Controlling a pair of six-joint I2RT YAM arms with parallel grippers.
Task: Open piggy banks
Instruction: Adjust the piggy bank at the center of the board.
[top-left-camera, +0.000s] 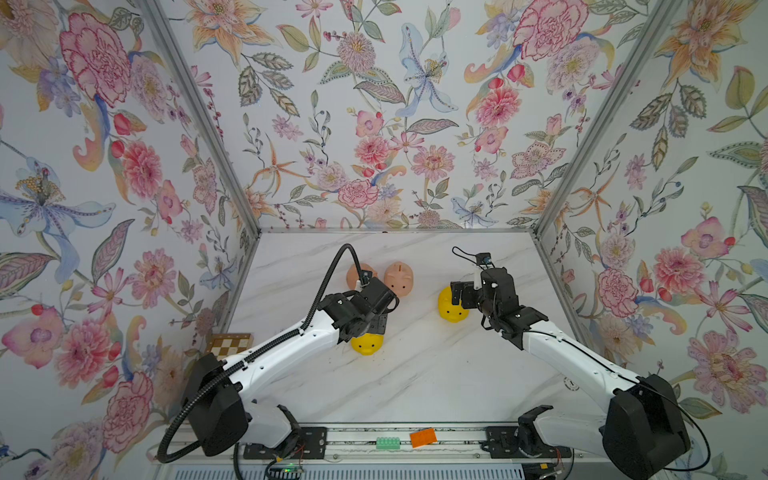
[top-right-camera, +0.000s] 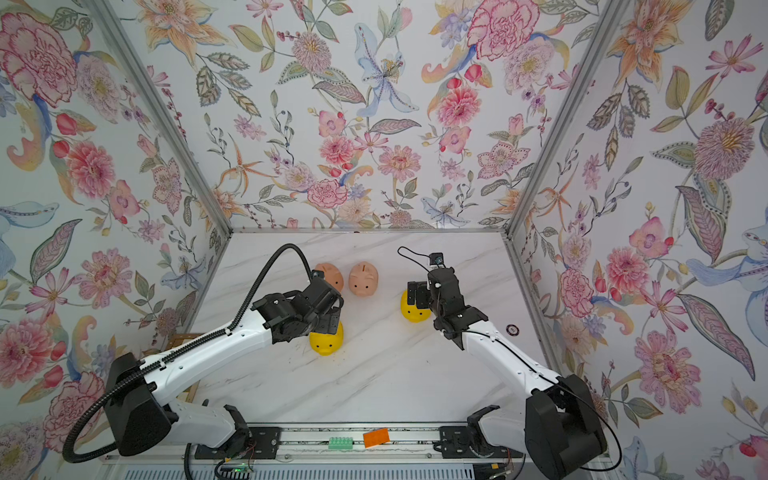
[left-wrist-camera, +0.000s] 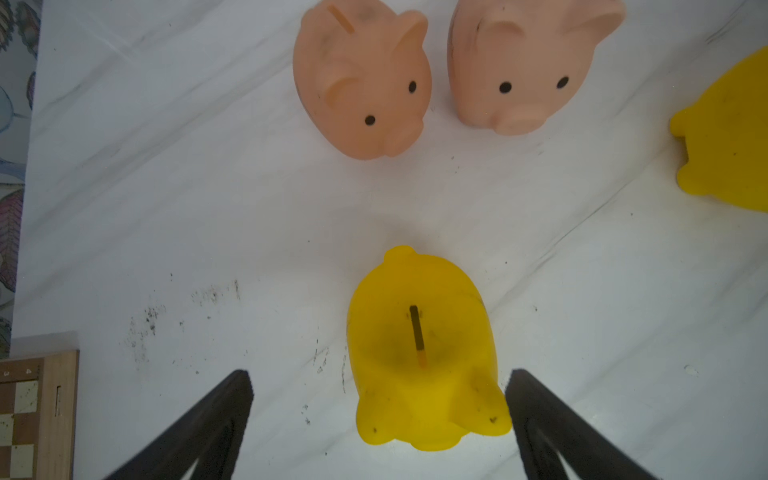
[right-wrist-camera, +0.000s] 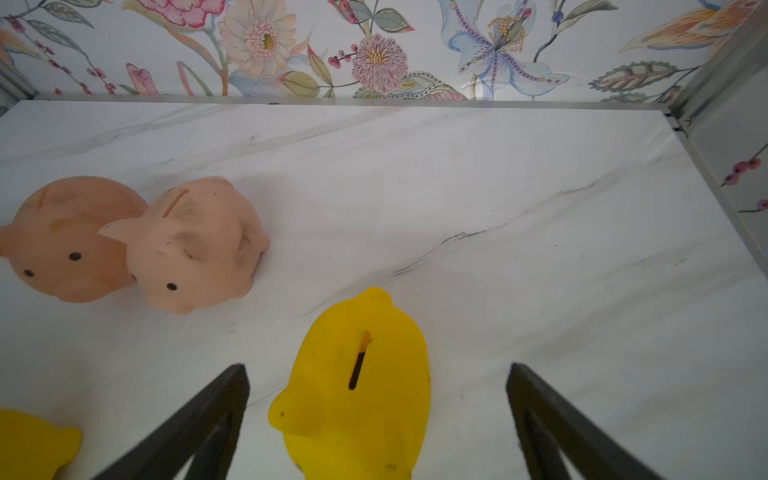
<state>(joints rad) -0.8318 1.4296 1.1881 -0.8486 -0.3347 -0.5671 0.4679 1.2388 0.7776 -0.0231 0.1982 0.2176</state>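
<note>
Four pigs stand on the table (top-left-camera: 436, 374). The far-left pig (top-left-camera: 356, 272) and far-right pig (top-left-camera: 400, 277) sit close side by side towards the back. The left pig (top-left-camera: 368, 345) stands in front of them, nearer the robot. The right pig (top-left-camera: 451, 311) stands to their right and a little forward. The left gripper (left-wrist-camera: 378, 374) hangs over the left pig and the right gripper (right-wrist-camera: 377, 368) over the right pig, each pig partly between spread jaws. A board (top-left-camera: 230, 344) lies at the table's left edge. On the rail (top-left-camera: 457, 436) before the table, the left block (top-left-camera: 387, 442) lies beside the right block (top-left-camera: 423, 437).
</note>
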